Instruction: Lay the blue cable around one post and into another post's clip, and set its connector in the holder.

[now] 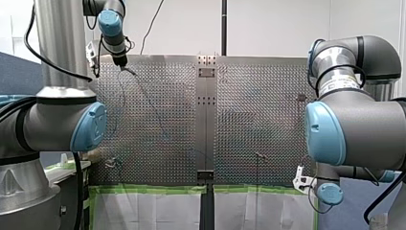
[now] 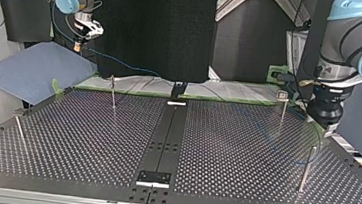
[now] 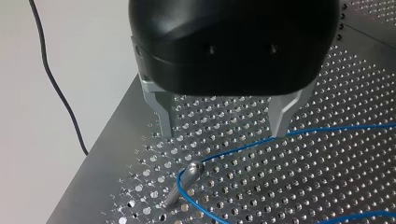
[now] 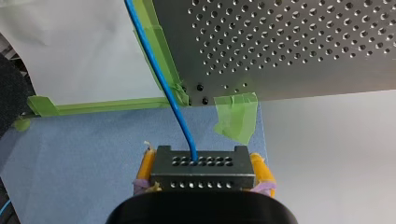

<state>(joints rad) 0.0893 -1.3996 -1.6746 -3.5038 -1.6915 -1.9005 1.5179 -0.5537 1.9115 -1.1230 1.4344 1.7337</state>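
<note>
Right gripper (image 4: 203, 164) clenched on the connector (image 4: 205, 181), left gripper (image 3: 223, 133) wide open
Connector held off the table (image 4: 299, 56) corner over a blue mat (image 4: 84, 149); blue cable (image 4: 162, 79) curves round the post (image 3: 184, 184) below the left fingers (image 3: 164, 114)

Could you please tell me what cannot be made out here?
- Front view: my right pincer is too small to make out its grip.
- Top view: the blue cable is too thin to follow across the table.
- Top view: the posts' clips are too small to read.
- Right wrist view: the pincer body hides the connector's lower part.
</note>
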